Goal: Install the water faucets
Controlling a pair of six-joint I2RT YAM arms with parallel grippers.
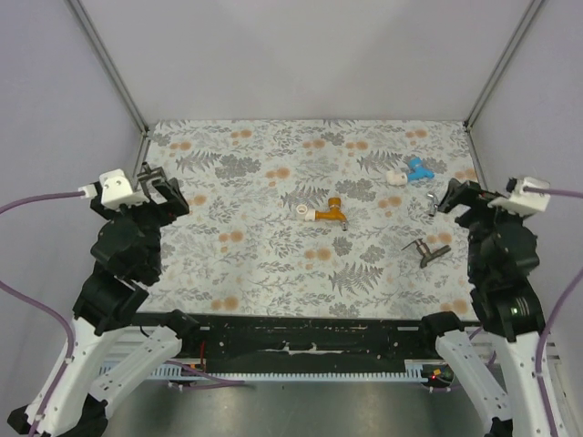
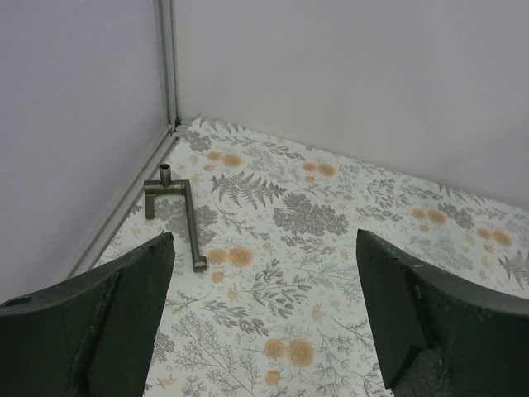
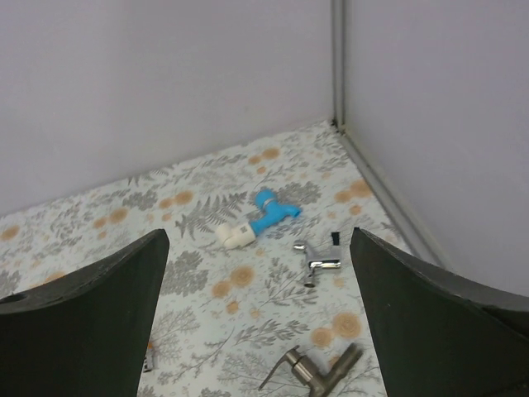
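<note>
An orange water faucet (image 1: 330,215) with a white ring fitting (image 1: 301,212) lies on the flowered mat in the middle. A blue faucet (image 1: 417,168) (image 3: 270,210) with a white end fitting (image 3: 234,236) lies at the back right. My left gripper (image 1: 166,191) (image 2: 264,240) hovers open over the mat's left edge, holding nothing. My right gripper (image 1: 460,196) (image 3: 259,236) hovers open at the right edge, empty, with the blue faucet lying beyond its fingers.
A chrome tap (image 1: 430,202) (image 3: 318,260) and a brushed metal lever tap (image 1: 428,248) (image 3: 318,372) lie near the right gripper. A dark metal angled lever (image 2: 178,211) lies by the left wall. White walls with corner posts (image 2: 168,62) enclose the mat.
</note>
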